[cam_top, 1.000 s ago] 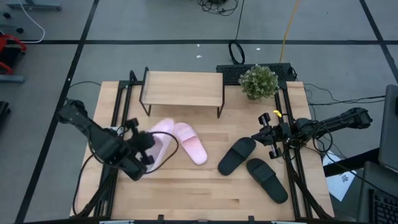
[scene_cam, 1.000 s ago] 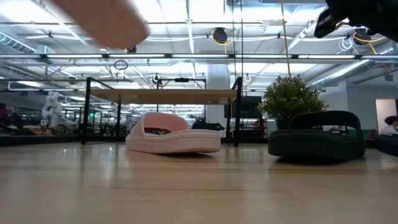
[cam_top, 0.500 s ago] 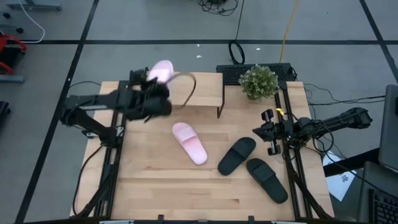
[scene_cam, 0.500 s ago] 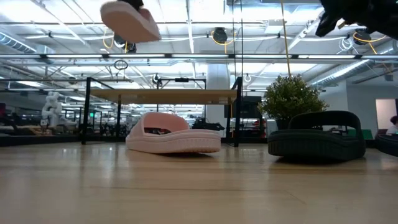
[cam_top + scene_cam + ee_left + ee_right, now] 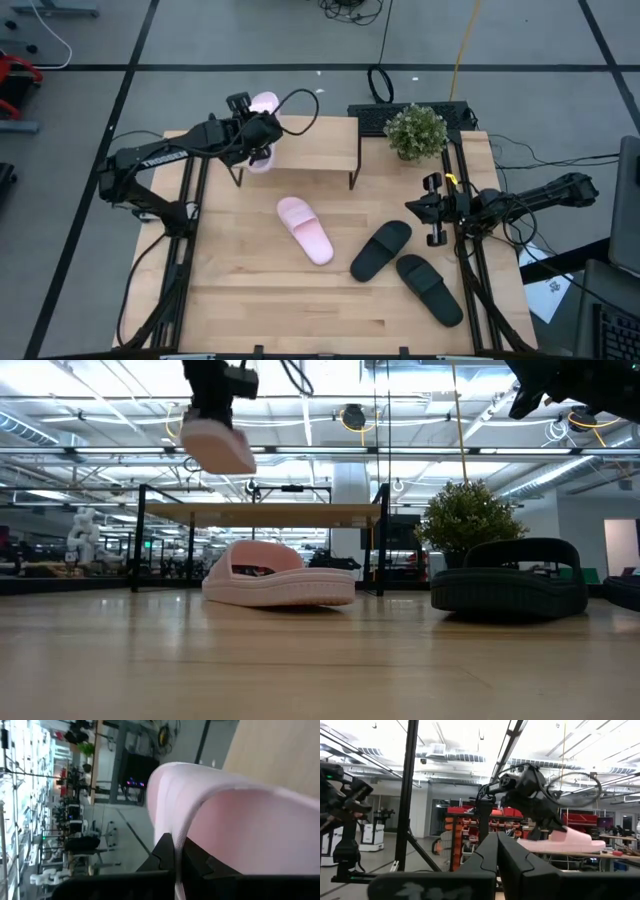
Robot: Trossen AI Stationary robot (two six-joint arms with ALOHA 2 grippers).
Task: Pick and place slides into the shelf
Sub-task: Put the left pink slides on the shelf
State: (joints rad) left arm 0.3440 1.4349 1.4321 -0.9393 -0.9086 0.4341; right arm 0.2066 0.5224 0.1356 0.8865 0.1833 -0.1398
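My left gripper [image 5: 256, 133] is shut on a pale pink slide [image 5: 263, 105], held in the air over the left end of the shelf [image 5: 300, 142]. In the low view that slide [image 5: 218, 448] hangs under the gripper [image 5: 215, 400], above the shelf's top board [image 5: 265, 513]. The second pink slide [image 5: 305, 230] lies sole down on the table in front of the shelf. Two black slides [image 5: 381, 250] [image 5: 430, 288] lie to its right. My right gripper [image 5: 433, 214] waits shut at the table's right edge, above the black slides. My left gripper pinches a thin pink edge of the slide [image 5: 178, 851] between its two fingers; whether it is strap or sole wall cannot be told. The fingers come from above, pointing more sideways than down. The slide hangs below them, tilted and lifted clear of shelf and table.
A potted plant [image 5: 416, 130] stands at the far right corner beside the shelf. Black rails [image 5: 190, 220] run along the table's left and right sides. Bare tabletop [image 5: 260, 300] lies toward the near edge.
My left gripper has carried the pink slide from high over the table's near-left part toward the far edge, ending above the shelf's left end, turning as it went. The slide stayed in its hold throughout.
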